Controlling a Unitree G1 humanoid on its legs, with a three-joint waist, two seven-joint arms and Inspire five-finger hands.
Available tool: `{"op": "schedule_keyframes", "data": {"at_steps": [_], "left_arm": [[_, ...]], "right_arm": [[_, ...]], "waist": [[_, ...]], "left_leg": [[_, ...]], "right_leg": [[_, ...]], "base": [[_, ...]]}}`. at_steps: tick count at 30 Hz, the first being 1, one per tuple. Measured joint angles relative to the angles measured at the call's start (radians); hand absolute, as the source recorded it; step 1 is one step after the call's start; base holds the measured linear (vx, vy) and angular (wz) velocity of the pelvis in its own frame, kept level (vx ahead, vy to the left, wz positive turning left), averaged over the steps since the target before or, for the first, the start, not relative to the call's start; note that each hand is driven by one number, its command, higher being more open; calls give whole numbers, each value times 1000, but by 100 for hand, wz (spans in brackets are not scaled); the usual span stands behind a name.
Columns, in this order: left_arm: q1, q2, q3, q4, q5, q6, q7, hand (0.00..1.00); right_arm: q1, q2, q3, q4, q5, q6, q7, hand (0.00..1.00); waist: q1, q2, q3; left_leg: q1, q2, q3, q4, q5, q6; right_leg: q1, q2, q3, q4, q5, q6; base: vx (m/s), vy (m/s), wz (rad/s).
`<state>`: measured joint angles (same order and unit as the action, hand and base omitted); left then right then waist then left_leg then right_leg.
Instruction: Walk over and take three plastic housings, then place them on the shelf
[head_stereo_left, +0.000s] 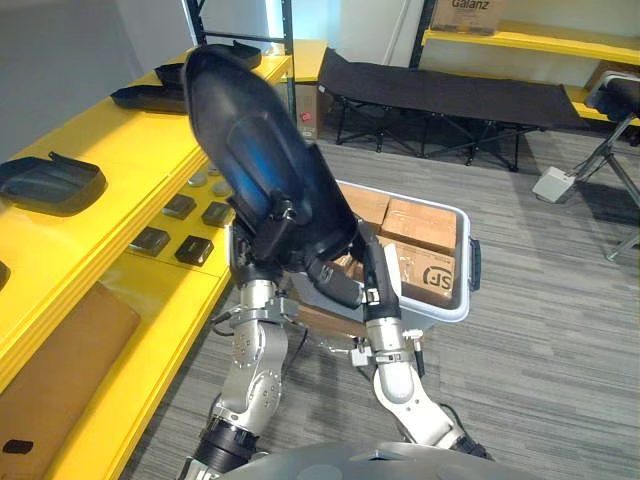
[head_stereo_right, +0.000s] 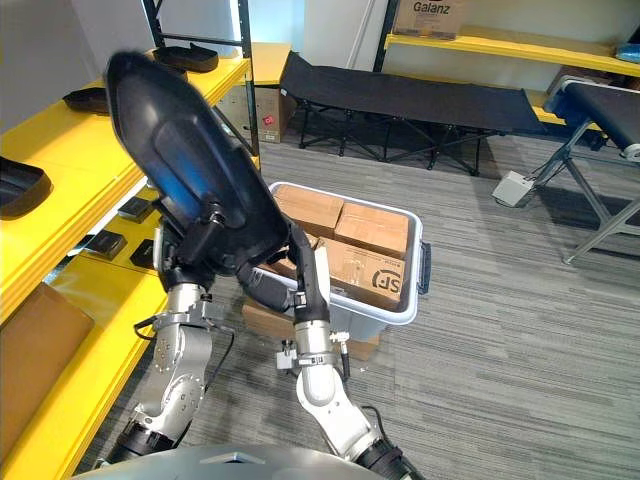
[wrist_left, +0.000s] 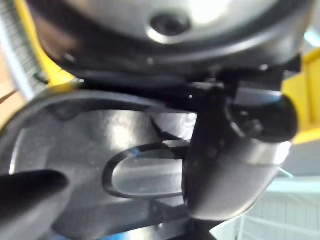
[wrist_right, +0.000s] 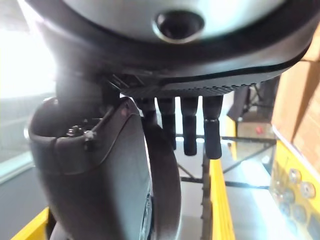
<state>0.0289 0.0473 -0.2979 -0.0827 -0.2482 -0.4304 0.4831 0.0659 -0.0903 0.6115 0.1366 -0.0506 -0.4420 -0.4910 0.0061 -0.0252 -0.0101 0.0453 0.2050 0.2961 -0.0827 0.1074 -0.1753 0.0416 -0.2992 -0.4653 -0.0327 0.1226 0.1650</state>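
A large glossy black plastic housing (head_stereo_left: 250, 130) was held up off everything, tilted on end above the yellow shelf's (head_stereo_left: 110, 150) front edge. The left hand (head_stereo_left: 268, 238) gripped its lower end, fingers curled over the rim. The right hand (head_stereo_left: 338, 278) clamped the same end from the other side, with the rim pinched between thumb and fingers (wrist_right: 212, 132). Several more black housings (head_stereo_left: 50, 182) lay along the shelf's top surface, the far ones close together. Small dark square parts (head_stereo_left: 180, 207) sat on the lower surface. A grey plastic tote (head_stereo_left: 455, 305) of brown cardboard boxes (head_stereo_left: 425, 225) stood on the floor beside the shelf.
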Motion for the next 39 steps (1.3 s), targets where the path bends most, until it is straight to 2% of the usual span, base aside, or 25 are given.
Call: {"op": "schedule_keyframes", "data": {"at_steps": [2, 4, 7, 10, 11, 13, 15, 17, 19, 21, 25, 29, 32, 34, 35, 37, 39], "left_arm": [[-3, 10, 42, -27, 169, 1, 70, 0], [-47, 34, 123, -48, 374, 3, 148, 0], [-100, 121, 195, -68, 535, 18, 199, 0], [-97, 178, 216, -67, 591, 20, 227, 0], [-96, 180, 217, -60, 605, 20, 233, 0], [-84, 188, 225, -22, 612, 19, 234, 0], [-34, 187, 260, -12, 585, 3, 219, 0], [12, 183, 287, -2, 526, -7, 185, 0], [41, 154, 309, -5, 414, -25, 114, 0], [103, 86, 340, -39, 199, -49, -18, 0], [217, -11, 352, -132, -1, -49, -172, 0], [258, -28, 351, -170, -24, -49, -258, 0], [258, -27, 355, -205, -18, -49, -292, 0], [261, -28, 361, -248, -13, -42, -316, 0], [262, -28, 367, -258, -13, -40, -325, 0], [281, -35, 420, -288, -18, -24, -364, 0], [317, -40, 475, -295, -38, -22, -391, 0]], "right_arm": [[0, 11, -1, 0, 97, -9, 65, 100], [10, 2, -10, 1, 398, -4, 265, 100], [34, 2, -40, -26, 640, 10, 433, 100], [50, -8, -102, -149, 725, 34, 545, 100], [50, -12, -121, -179, 736, 42, 571, 100], [62, -30, -218, -281, 742, 69, 681, 100], [87, -32, -298, -329, 740, 101, 749, 100], [136, -31, -385, -337, 724, 119, 775, 100], [199, -30, -486, -321, 724, 152, 772, 100], [258, -20, -585, -228, 698, 176, 741, 100], [305, 11, -695, -82, 701, 219, 707, 100], [309, 23, -691, -21, 769, 241, 717, 100], [279, 30, -656, -20, 861, 272, 789, 100], [208, 21, -606, 17, 866, 303, 810, 100], [186, 19, -590, 37, 842, 303, 808, 100], [121, 14, -536, 94, 747, 301, 784, 100], [106, 16, -499, 96, 694, 297, 771, 100]], "waist": [[-4, 0, 0], [-6, 0, 1], [-10, 6, 5], [-12, 9, 7], [-12, 9, 7], [-16, 12, 9], [-35, 16, 13], [-41, 19, 17], [-40, 21, 22], [-42, 22, 27], [-38, 25, 52], [-34, 27, 56], [-25, 28, 56], [2, 30, 57], [11, 30, 57], [58, 39, 71], [88, 41, 74]], "left_leg": [[0, 0, 0, 1, 0, 0], [0, 2, -2, 19, -12, 1], [0, 5, 0, 38, -34, 3], [-1, 6, 5, 45, -47, -4], [-1, 6, 8, 45, -48, -5], [-1, 6, 14, 48, -46, -1], [-1, 6, 25, 55, -50, -5], [-1, 8, 35, 65, -55, -6], [-1, 8, 37, 64, -58, -5], [-1, 8, 40, 64, -64, -4], [-1, 8, 40, 64, -67, -4], [-1, 8, 31, 65, -68, -4], [-12, 8, -4, 79, -76, 1], [-50, 6, -61, 99, -77, 1], [-60, 3, -79, 99, -75, 3], [-80, -7, -145, 96, -62, 0], [-103, -18, -192, 96, -56, 1]], "right_leg": [[0, 0, 0, 0, 0, 0], [9, 0, 0, 0, -1, -1], [9, -1, 2, -1, -3, -5], [4, -1, 7, -3, -3, -5], [2, -1, 9, -3, -3, -5], [-3, -1, 17, -4, -2, -3], [-6, -1, 28, -6, -2, -2], [-6, -1, 34, -6, -1, -2], [-7, -1, 33, -7, -1, -2], [-8, -1, 33, -9, -2, -2], [-5, -1, 31, -10, -4, 1], [2, -1, 23, -6, -13, 10], [23, -5, -10, 0, -23, 13], [36, -10, -66, 14, -34, 15], [40, -12, -83, 16, -37, 18], [69, -12, -148, 17, -40, 21], [92, -14, -199, 16, -51, 28]], "base": [[0, 0, 0], [0, 0, 0], [-16, 5, -3], [-4, 11, -9], [9, 10, -9], [17, 9, -10], [31, 12, -14], [59, 13, -14], [48, 11, -5], [32, 10, -3], [9, 2, 0], [-5, -1, 7], [-17, -4, 30], [-22, 2, 61], [-3, 3, 83], [-6, 6, 79], [10, -1, 73]]}}
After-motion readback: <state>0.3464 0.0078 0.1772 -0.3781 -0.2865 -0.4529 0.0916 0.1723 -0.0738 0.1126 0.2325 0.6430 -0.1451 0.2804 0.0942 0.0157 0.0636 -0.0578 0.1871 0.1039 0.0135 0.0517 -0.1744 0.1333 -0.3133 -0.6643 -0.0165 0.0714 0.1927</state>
